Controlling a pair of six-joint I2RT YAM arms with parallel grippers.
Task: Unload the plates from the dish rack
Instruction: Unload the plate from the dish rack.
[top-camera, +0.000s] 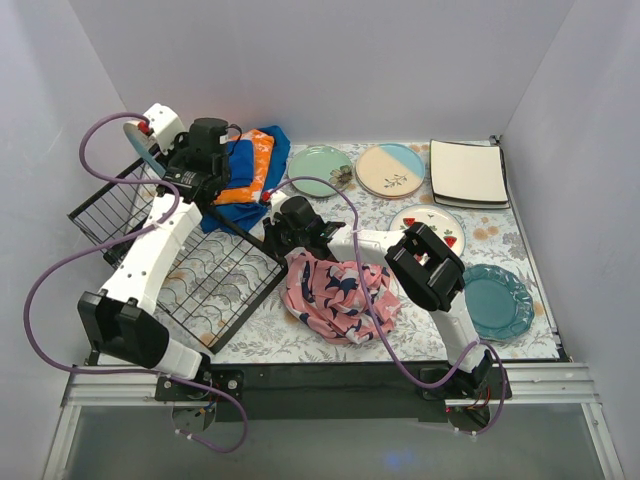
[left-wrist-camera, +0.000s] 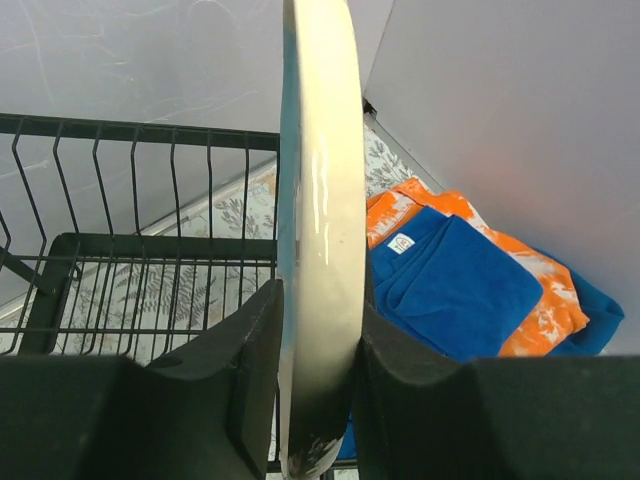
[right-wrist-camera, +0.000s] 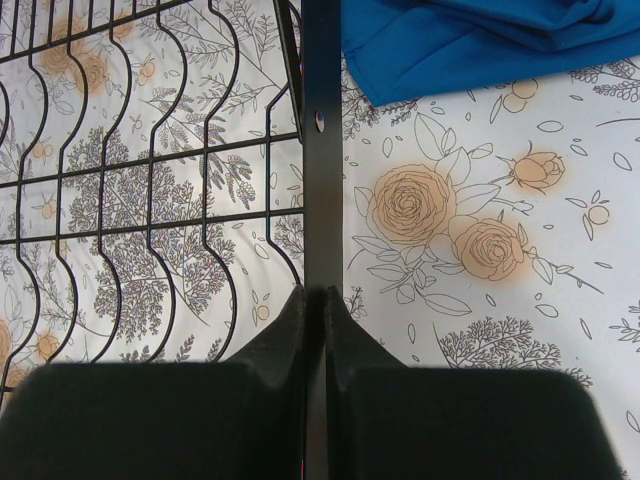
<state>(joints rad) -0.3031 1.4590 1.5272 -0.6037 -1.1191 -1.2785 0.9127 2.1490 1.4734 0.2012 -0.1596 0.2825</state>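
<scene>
My left gripper (left-wrist-camera: 318, 400) is shut on a cream plate with a pale blue face (left-wrist-camera: 318, 200), held upright and edge-on. In the top view this plate (top-camera: 140, 150) is lifted over the far left corner of the black wire dish rack (top-camera: 215, 275), with the left gripper (top-camera: 152, 140) on it. My right gripper (right-wrist-camera: 322, 300) is shut on the rack's black side bar (right-wrist-camera: 322, 150); in the top view the right gripper (top-camera: 277, 228) is at the rack's right edge. No other plate shows in the rack.
On the flowered table cover lie a mint green plate (top-camera: 320, 170), a cream-and-blue plate (top-camera: 390, 170), a cream square plate (top-camera: 467, 172), a white plate with red marks (top-camera: 428, 222) and a teal plate (top-camera: 497, 300). A pink cloth (top-camera: 335, 295) and blue-orange cloths (top-camera: 250, 170) lie beside the rack.
</scene>
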